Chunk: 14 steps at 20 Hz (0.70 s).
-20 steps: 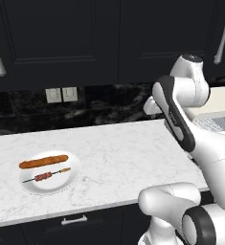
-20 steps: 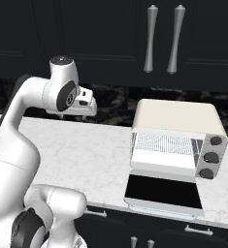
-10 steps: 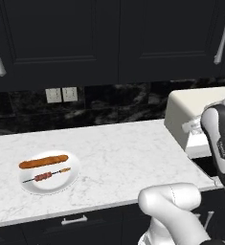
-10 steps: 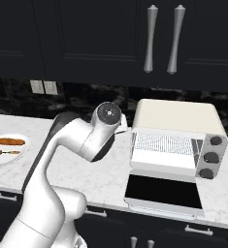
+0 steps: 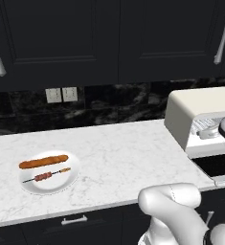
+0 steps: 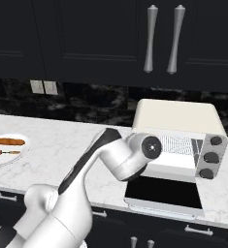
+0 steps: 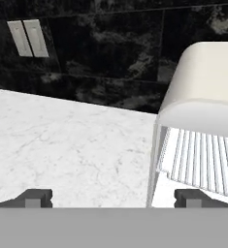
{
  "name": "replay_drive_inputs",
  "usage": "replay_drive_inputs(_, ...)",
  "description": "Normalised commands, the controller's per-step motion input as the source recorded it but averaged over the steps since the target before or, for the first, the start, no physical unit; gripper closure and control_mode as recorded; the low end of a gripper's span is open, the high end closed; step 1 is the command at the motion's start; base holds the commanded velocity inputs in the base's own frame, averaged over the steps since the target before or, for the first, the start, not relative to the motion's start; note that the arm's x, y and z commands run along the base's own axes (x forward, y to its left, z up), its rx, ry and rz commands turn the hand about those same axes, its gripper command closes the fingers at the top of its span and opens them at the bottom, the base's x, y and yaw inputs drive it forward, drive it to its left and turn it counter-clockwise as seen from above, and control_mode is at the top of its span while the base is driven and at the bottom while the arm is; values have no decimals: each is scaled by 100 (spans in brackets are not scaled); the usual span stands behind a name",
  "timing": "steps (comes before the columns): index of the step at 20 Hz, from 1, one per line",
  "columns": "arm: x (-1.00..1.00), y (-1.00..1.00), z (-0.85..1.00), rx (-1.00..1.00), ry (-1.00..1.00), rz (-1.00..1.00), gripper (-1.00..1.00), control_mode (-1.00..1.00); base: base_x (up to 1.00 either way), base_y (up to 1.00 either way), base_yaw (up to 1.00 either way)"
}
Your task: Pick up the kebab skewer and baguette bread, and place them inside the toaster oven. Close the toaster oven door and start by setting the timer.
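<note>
Now fingers [image 7: 113, 198] wide open, empty, by toaster oven [image 6: 176, 133] at desk [image 5: 123, 153] right end, toaster oven door [image 6: 164, 193] down. Kebab skewer [image 5: 50, 175] & baguette bread [image 5: 43, 161] on plate [image 5: 66, 184] near left front edge.

White marbled stone on the desk [image 5: 118, 153], smooth with a faint sheen. Matt cream casing on the toaster oven [image 6: 176, 118], silvery wire rack [image 7: 203, 160] inside, glossy dark glass on its door [image 6: 164, 192]. Glossy black veined stone on the back wall [image 5: 114, 103]. Matt black cupboards [image 5: 109, 38] with brushed-metal handles [image 6: 151, 38]. Glazed white plate [image 5: 61, 182].
</note>
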Motion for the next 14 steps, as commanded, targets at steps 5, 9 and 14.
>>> replay_drive_inputs(5, 21, -57, -12, 16, -6, 0, -100, -100, 0, 0, 0)
replay_drive_inputs(9, 17, -34, -25, 15, -8, 0, -100, -100, 0, 0, 0)
replay_drive_inputs(14, 25, -33, -47, 4, -13, -1, -100, -100, 0, 0, 0)
